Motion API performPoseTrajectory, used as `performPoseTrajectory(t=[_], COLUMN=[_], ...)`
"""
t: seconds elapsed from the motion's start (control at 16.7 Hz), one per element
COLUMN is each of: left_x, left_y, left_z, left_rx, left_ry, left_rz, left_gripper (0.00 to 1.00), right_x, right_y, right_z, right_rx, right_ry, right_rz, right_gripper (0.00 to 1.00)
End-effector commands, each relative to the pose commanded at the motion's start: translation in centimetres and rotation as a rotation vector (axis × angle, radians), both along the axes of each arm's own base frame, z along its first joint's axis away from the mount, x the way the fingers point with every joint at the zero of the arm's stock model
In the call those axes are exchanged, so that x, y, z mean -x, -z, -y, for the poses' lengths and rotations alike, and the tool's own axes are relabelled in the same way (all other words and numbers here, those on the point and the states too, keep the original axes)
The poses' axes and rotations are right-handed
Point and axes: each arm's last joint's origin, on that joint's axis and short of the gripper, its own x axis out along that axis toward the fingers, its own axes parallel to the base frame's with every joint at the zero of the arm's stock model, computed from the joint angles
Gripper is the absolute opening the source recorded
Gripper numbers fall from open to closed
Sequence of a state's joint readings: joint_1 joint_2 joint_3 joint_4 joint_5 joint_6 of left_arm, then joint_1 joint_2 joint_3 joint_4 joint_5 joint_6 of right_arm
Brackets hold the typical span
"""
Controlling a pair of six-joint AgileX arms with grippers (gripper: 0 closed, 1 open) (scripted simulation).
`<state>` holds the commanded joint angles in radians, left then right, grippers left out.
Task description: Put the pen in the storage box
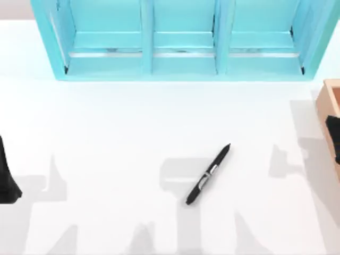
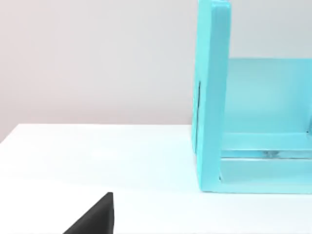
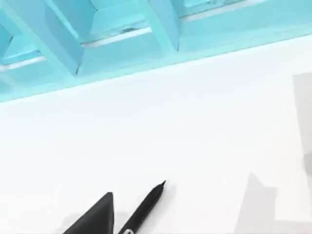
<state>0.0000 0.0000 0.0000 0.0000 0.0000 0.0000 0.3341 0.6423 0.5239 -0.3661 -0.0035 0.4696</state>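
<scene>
Here, the pen (image 1: 208, 174) lies untouched on the white desk (image 1: 117, 138), a little right of centre, slanting from lower left to upper right, with no pincer in contact. The task looks to be at its opening step: the reach for the pen has not yet closed in.

The box (image 1: 328, 103) sits at the desk's right edge, well apart from the pen; just a light brown, thick-walled corner of it can be seen, cut off by the frame. Part of the right arm (image 1: 333, 139) shows dark over the box, and part of the left arm (image 1: 7, 175) waits at the desk's left edge. How far either pincer is open cannot be told: each wrist view catches no more than one black wedge of a finger, the left (image 2: 95, 217) and the right (image 3: 95, 214).

In the right wrist view the pen (image 3: 144, 207) lies just beside that finger, its pointed tip aimed at the shelf (image 3: 122, 34). That suggests the right arm is the likelier one to pick it up, being also nearest the box.

The next move probably calls for a descent over the pen's middle, with the jaws turned across its slant. The pen is slim, round and smooth-looking, black with a silver clip and band, so it may roll or slip from a loose pinch. The shelf (image 1: 180, 40) along the desk's far side is a glossy turquoise unit with three compartments, and plays no part.
</scene>
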Motion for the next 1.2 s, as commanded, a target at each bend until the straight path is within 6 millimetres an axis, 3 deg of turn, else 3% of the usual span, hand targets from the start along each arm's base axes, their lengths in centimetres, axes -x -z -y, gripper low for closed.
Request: performPoseTrajectory(t=[0.24,0.42,0.6,0.78,1.02,1.2], left_x=[0.0,0.0,0.0,0.0,0.0,0.0], left_y=[0.0,0.0,0.0,0.0,0.0,0.0], left_z=[0.0,0.0,0.0,0.0,0.0,0.0], left_rx=[0.000,0.000,0.000,0.000,0.000,0.000], left_ry=[0.000,0.000,0.000,0.000,0.000,0.000], left_rz=[0.000,0.000,0.000,0.000,0.000,0.000], left_gripper=[1.00,1.00,1.00,1.00,1.00,1.00], right_x=[-5.0,-9.4,-13.2,-15.8,-17.2,-17.3], right_y=[-3.4,-3.6,-1.3,2.3,5.4,5.7], right_z=[-5.2,-10.1,-14.7,-17.7,-19.2,-19.2], right_rx=[-0.107,-0.134,-0.106,-0.044,0.025,0.033], right_ry=[0.003,0.063,0.166,0.280,0.381,0.391], right_rz=[-0.316,-0.547,-0.758,-0.924,-1.041,-1.052], right_gripper=[1.00,1.00,1.00,1.00,1.00,1.00])
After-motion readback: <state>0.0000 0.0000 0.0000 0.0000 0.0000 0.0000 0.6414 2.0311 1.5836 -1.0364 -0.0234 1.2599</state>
